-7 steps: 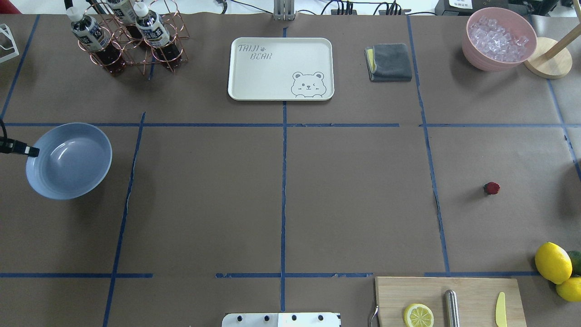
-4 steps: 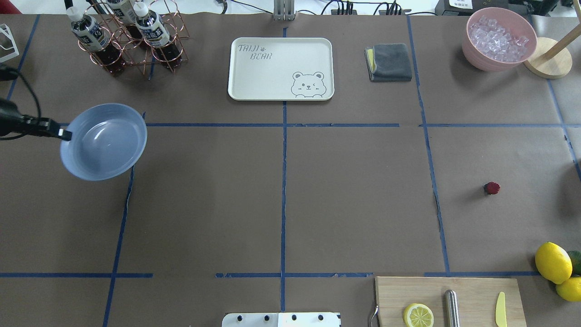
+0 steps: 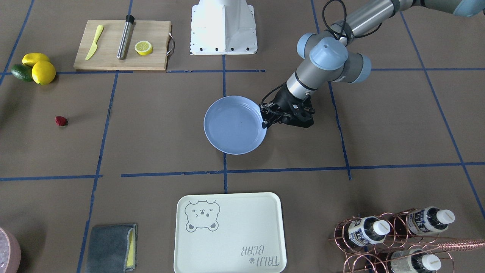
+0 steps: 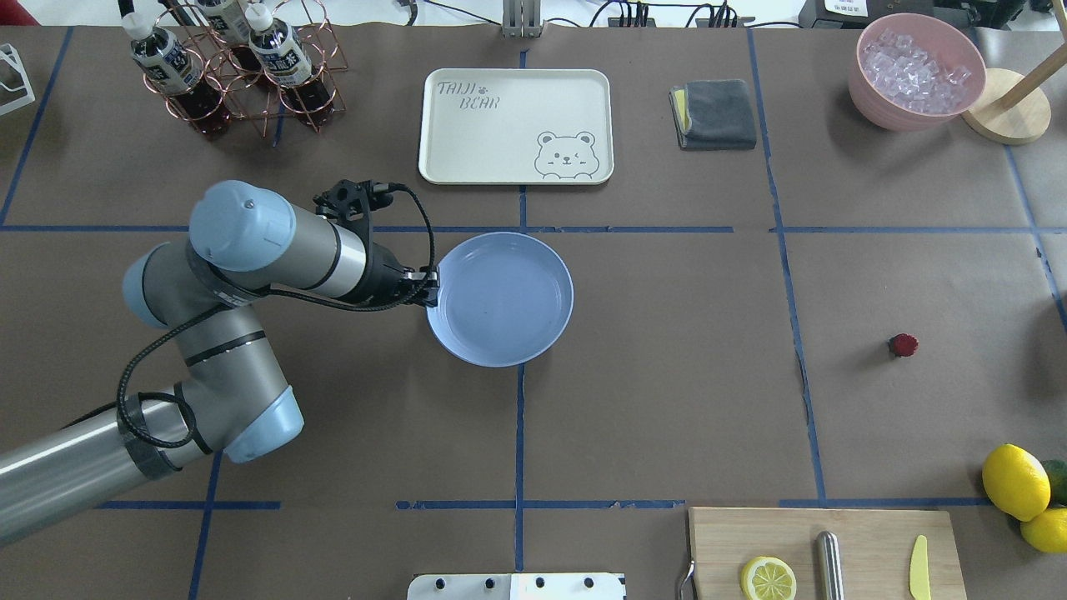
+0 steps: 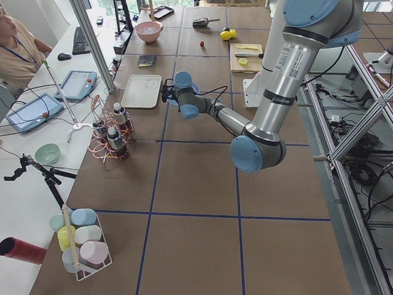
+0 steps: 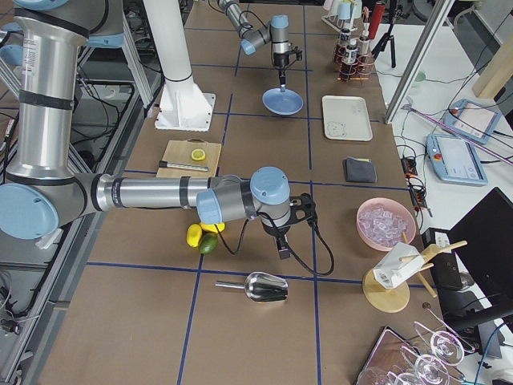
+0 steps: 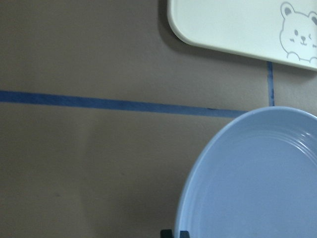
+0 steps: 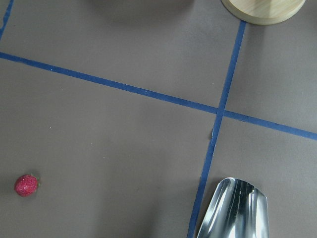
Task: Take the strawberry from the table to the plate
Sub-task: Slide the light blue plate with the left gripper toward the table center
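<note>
The strawberry lies alone on the table, far to the right in the overhead view. In the right wrist view the strawberry is at the lower left. The pale blue plate sits level near the table's middle, and I cannot tell whether it touches the surface. My left gripper is shut on the plate's rim. My right gripper shows only in the exterior right view, low over the table, so I cannot tell if it is open or shut.
A cream bear tray lies beyond the plate, with a bottle rack to its left. A grey cloth and a pink ice bowl stand at the back right. The cutting board, lemons and a metal scoop are near the strawberry's side.
My left arm has swept the plate from the table's far left edge to near its middle. The strawberry has stayed where it was.
</note>
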